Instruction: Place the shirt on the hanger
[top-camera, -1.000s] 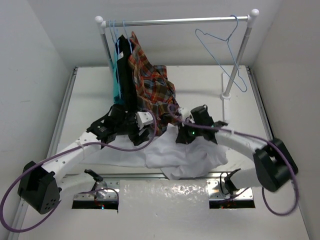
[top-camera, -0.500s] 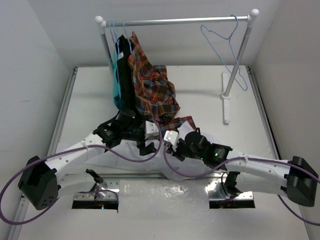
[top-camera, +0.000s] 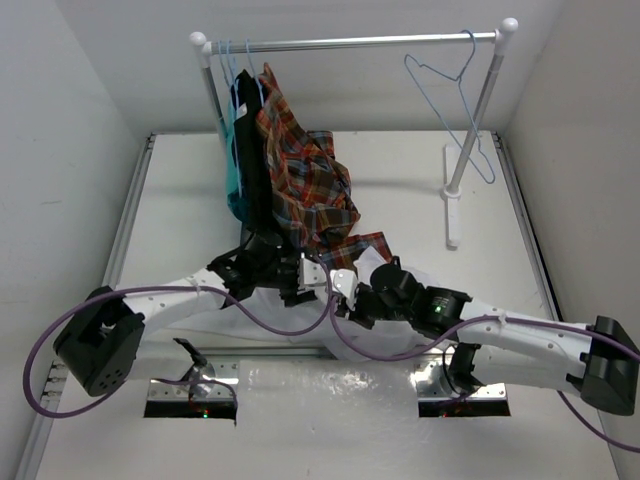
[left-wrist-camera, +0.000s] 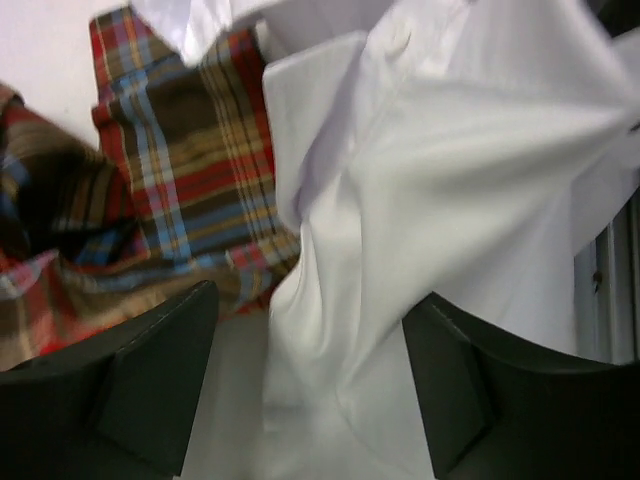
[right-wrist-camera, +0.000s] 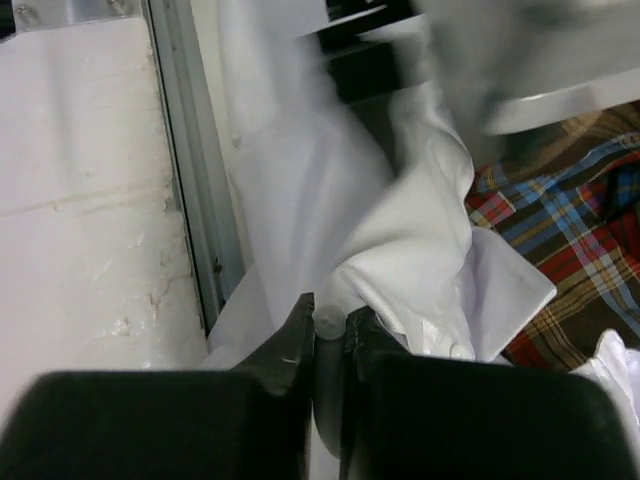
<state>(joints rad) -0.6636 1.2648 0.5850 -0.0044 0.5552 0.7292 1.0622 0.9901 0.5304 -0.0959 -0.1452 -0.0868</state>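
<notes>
Top external view, Ana: where does the shirt (left-wrist-camera: 440, 200) lie?

Crumpled low on the worktop (top-camera: 400, 180) near the front edge, Ben, mostly hidden under the two arms. Its far side touches the hem of the red plaid shirt (top-camera: 305, 180), which droops from the rail (top-camera: 350, 42) down onto the worktop.

And the hanger (top-camera: 447, 112)?

Bare, hooked on the right end of that rail, well apart from the shirt. The plaid shirt and some dark and teal garments hang at the left end.

What does the left hand (left-wrist-camera: 310, 390) show in its own wrist view?

Fingers spread wide, Ben, with a ridge of white cloth running between them. Neither finger presses on the cloth. The plaid cloth lies just beside it, to the left in that view.

The right hand (right-wrist-camera: 325, 335)?

Nearly closed, pinching a thin fold of the white cloth between its fingertips. Past them the shirt bunches up, with a cuff or collar corner lying over the plaid cloth. A metal strip of the worktop edge runs alongside.
</notes>
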